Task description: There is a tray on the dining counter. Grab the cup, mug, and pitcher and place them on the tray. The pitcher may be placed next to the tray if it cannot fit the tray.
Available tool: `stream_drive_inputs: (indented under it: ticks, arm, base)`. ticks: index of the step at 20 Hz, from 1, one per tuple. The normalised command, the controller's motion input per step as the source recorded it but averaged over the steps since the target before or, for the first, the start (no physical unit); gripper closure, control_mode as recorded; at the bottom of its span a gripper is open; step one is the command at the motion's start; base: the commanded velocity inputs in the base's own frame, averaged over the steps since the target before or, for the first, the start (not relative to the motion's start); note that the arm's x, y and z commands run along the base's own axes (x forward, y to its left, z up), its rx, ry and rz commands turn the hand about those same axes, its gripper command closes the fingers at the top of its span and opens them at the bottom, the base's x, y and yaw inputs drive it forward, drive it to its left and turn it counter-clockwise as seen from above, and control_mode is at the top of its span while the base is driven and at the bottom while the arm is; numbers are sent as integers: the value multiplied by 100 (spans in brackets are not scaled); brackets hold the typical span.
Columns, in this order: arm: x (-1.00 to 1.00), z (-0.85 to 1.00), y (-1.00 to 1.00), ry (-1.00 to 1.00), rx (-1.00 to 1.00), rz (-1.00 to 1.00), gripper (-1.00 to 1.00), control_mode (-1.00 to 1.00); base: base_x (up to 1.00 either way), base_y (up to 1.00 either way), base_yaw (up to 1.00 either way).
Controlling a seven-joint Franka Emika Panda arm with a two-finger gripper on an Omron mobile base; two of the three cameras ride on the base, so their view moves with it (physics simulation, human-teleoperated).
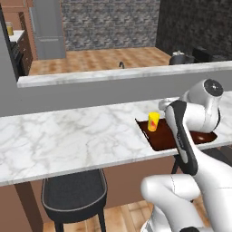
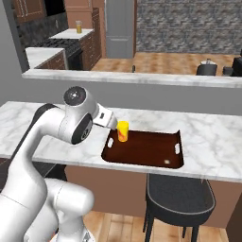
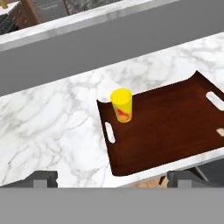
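The yellow cup [image 3: 122, 105] with its red-orange mark stands upright inside the dark brown tray [image 3: 170, 127], at the tray's far left corner. The tray [image 1: 163, 136] lies on the white marble dining counter [image 1: 68, 136], close to its front edge. My gripper [image 3: 111, 176] hangs open above and in front of the tray with nothing between its fingertips [image 3: 41, 177], well clear of the cup [image 2: 123, 131]. Far off on the kitchen counter stands the pitcher [image 2: 78, 27] with orange juice. The mug is out of view.
A raised grey back ledge [image 1: 113, 74] runs behind the dining counter. Black stools [image 1: 74, 192] [image 2: 177, 196] sit under its front edge. A dark kettle-like pot [image 2: 207, 68] rests beyond the ledge. Most of the tray floor [image 2: 146, 146] is bare.
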Motion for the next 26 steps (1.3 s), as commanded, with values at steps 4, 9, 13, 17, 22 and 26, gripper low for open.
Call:
stream_drive_inputs:
  ticks: [4, 9, 13, 17, 22, 26]
  arm:
    - [-25, 56, 10, 4, -1, 9, -100, -100]
    - [-34, 30, 40, 13, -8, 10, -100, -100]
    - [-39, 8, 62, 17, -12, 3, -100, -100]
    - [-34, 2, 32, 3, -8, 0, -100, -100]
    - [-23, 20, 2, 3, 0, 0, -100, -100]
    - [-7, 3, 0, 0, 0, 2, -100, -100]
  base:
    - [0, 0, 0]
    - [0, 0, 0]
    - [0, 0, 0]
    - [0, 0, 0]
    - [0, 0, 0]
    - [0, 0, 0]
